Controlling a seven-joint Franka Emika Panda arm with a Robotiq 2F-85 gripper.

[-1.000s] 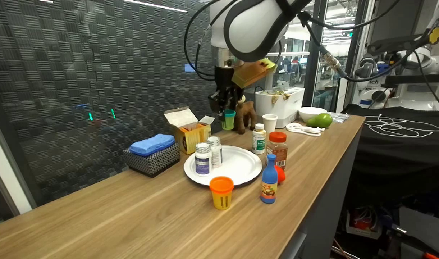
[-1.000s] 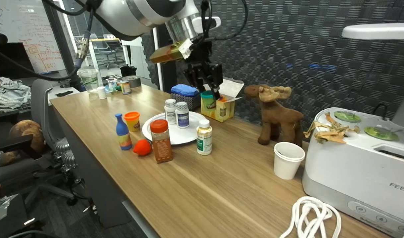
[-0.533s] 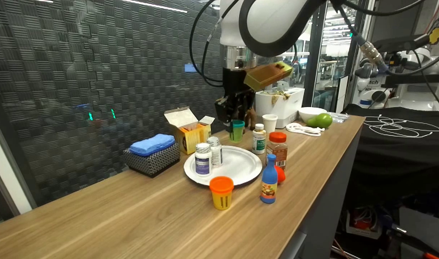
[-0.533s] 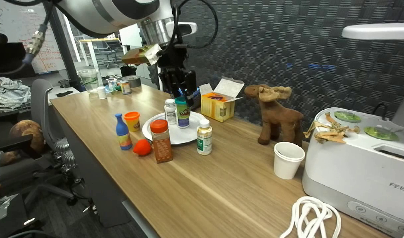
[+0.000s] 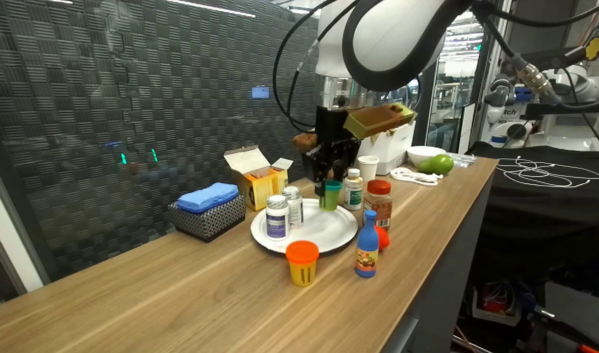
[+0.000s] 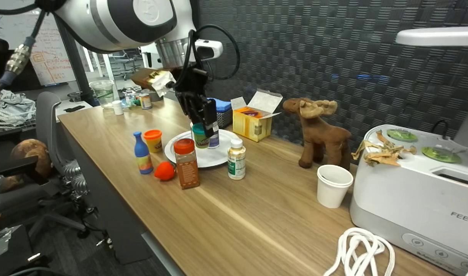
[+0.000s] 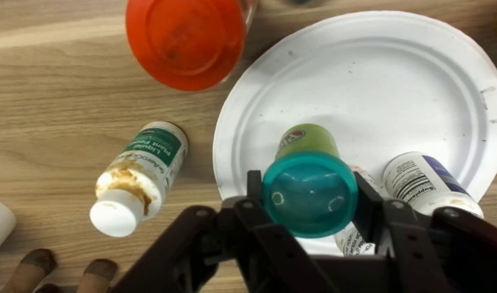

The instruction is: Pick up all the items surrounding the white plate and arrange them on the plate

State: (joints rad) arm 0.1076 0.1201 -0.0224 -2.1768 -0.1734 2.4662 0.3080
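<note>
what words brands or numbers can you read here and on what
"Liquid Plant Food", "Aero…": green-labelled bottle
"Supplem…": rightmost bottle in wrist view
"YOUR": partly hidden bottle beside it
"Pl…": green tub
"FEED": white appliance
"…tch": background machine
Too small or blurred: labels on the red-capped jar, blue bottle, orange-lidded tub and yellow box; the appliance's lower lettering; whiteboard writing

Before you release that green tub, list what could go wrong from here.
Opening the gripper might push the nearer white bottle, which stands close to it on the white plate. The green tub could drop or tip, since whether its base touches the plate is unclear.
</note>
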